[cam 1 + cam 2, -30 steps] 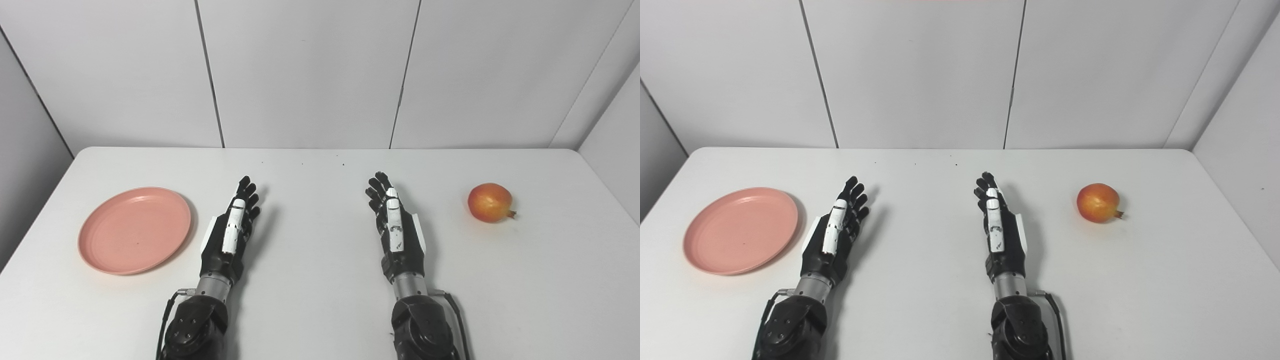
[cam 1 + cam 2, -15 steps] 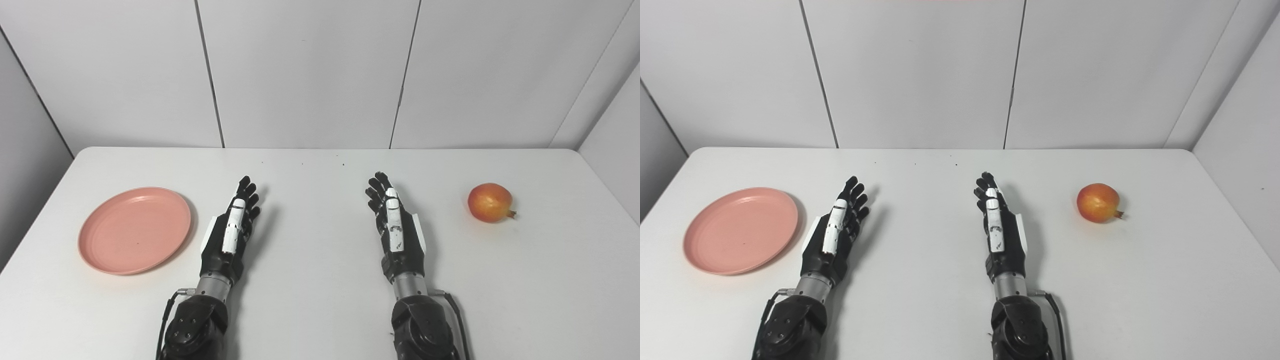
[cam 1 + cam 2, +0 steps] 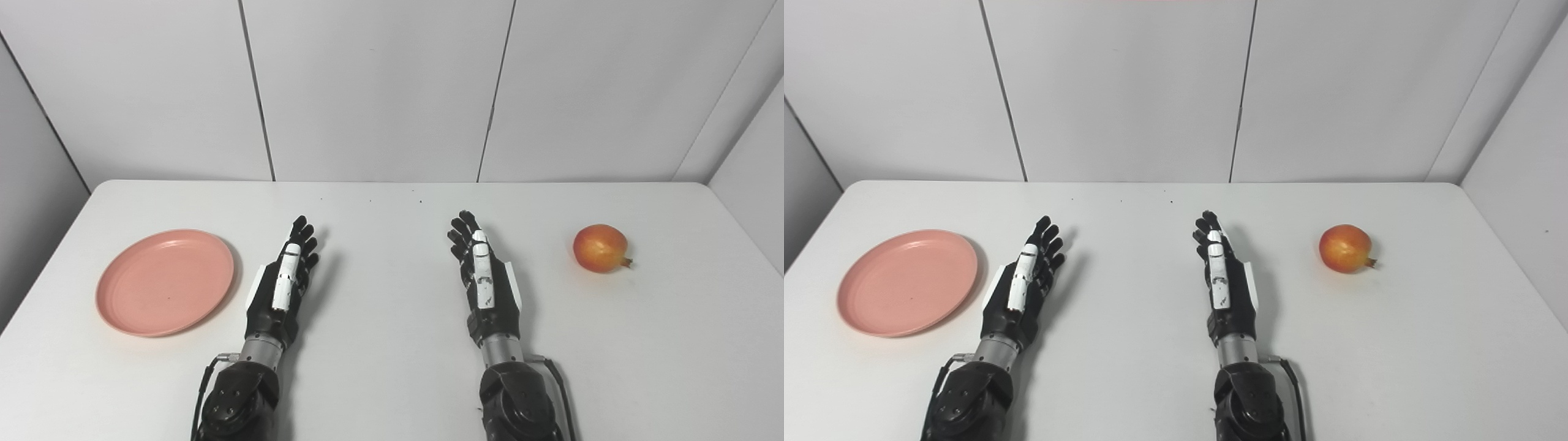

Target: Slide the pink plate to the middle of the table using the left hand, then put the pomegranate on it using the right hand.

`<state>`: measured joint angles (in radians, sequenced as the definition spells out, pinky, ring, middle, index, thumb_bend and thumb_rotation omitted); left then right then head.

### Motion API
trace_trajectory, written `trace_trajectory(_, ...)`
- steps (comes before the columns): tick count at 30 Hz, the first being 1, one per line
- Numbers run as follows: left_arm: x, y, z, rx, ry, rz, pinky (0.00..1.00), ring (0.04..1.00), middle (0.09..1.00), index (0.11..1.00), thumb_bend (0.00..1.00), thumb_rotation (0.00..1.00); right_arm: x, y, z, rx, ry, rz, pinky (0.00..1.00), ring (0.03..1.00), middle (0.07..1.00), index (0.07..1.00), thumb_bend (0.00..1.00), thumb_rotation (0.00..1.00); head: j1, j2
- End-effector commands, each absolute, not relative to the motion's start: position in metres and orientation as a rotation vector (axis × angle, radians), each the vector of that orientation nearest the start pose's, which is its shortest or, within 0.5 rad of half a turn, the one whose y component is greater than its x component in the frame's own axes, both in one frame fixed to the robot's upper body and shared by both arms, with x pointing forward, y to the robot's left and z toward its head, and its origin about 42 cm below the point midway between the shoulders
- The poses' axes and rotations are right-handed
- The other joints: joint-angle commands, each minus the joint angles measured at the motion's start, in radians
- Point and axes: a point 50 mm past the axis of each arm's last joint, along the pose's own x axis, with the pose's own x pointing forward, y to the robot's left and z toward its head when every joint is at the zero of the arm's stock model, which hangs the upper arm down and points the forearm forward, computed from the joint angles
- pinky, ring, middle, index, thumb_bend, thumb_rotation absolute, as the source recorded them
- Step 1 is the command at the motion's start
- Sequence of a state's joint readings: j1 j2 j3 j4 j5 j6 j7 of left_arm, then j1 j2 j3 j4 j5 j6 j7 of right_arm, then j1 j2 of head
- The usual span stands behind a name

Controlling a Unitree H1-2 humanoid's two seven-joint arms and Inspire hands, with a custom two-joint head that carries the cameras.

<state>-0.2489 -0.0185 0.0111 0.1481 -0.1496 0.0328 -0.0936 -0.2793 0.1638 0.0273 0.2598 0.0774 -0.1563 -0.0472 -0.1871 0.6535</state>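
The flat white table [image 3: 392,367] lies bare across its middle, a wide open stretch between the black-and-white left hand [image 3: 283,283] and the black-and-white right hand [image 3: 484,278], both with fingers spread and holding nothing. The round shallow pink plastic plate [image 3: 165,282] sits just beside the left hand on its outer side, with bare table between them and the hand between it and the table's middle. The round red-and-yellow pomegranate [image 3: 601,247] stands well apart from the right hand, clear table on all sides. Grey wall panels [image 3: 380,92] close off the far edge.
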Motion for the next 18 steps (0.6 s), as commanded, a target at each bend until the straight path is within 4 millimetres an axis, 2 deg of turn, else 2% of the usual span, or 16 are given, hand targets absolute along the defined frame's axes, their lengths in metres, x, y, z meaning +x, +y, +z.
trace_trajectory(1, 0.3696, 0.1759, 0.1461, -0.154, -0.105, -0.178, 1.0, 1.0, 1.0, 0.995, 0.37, 1.0, 0.3537, -0.1179, 0.1095, 0.232, -0.105, 0.067, 0.96, 0.91, 0.905, 0.907, 0.56, 0.98, 0.001, -0.001)
trace_trajectory(18, 0.3703, 0.1767, 0.1452, -0.146, -0.109, -0.186, 1.0, 0.999, 1.0, 0.988, 0.37, 1.0, 0.3547, -0.1181, 0.1092, 0.231, -0.104, 0.069, 0.96, 0.912, 0.908, 0.91, 0.56, 0.98, 0.0, -0.002)
